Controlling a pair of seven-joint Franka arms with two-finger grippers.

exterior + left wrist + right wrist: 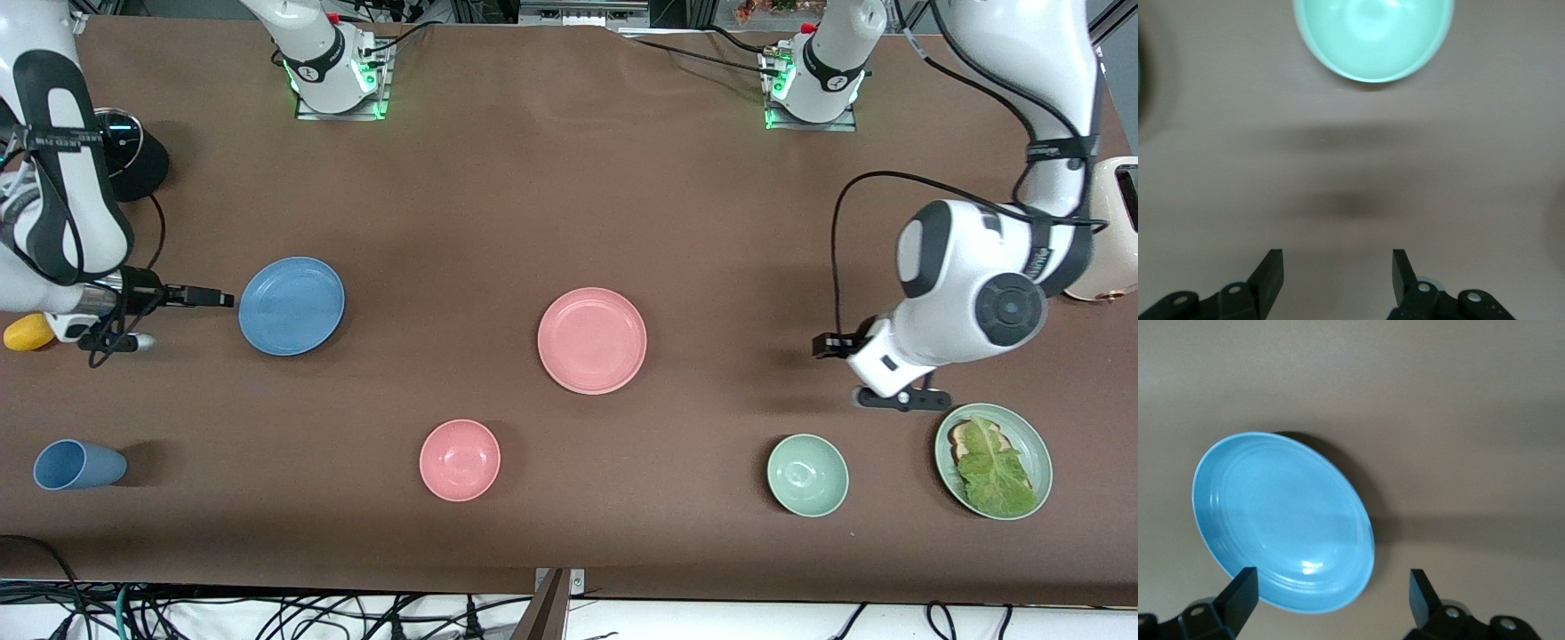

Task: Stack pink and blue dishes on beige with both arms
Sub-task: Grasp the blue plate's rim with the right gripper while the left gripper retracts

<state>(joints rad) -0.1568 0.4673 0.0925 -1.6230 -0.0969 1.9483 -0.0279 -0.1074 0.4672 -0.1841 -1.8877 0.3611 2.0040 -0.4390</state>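
Note:
The sky blue plate [292, 306] lies toward the right arm's end of the table. My right gripper [220, 299] sits just beside its rim, open and holding nothing. In the right wrist view the blue plate [1281, 520] fills the space ahead of the right gripper [1331, 587]. The pink plate [592, 340] rests at mid-table, untouched. My left gripper [825, 346] hovers open over bare table toward the left arm's end, and the left wrist view shows the gripper [1338, 267] empty. No beige plate is in view.
A pink bowl [460, 460], a pale green bowl [807, 476] [1373, 37], a green plate with lettuce [993, 460] and a tipped blue cup [78, 465] line the camera-side strip. A yellow object [28, 332] and a cream appliance [1111, 231] sit at the table's ends.

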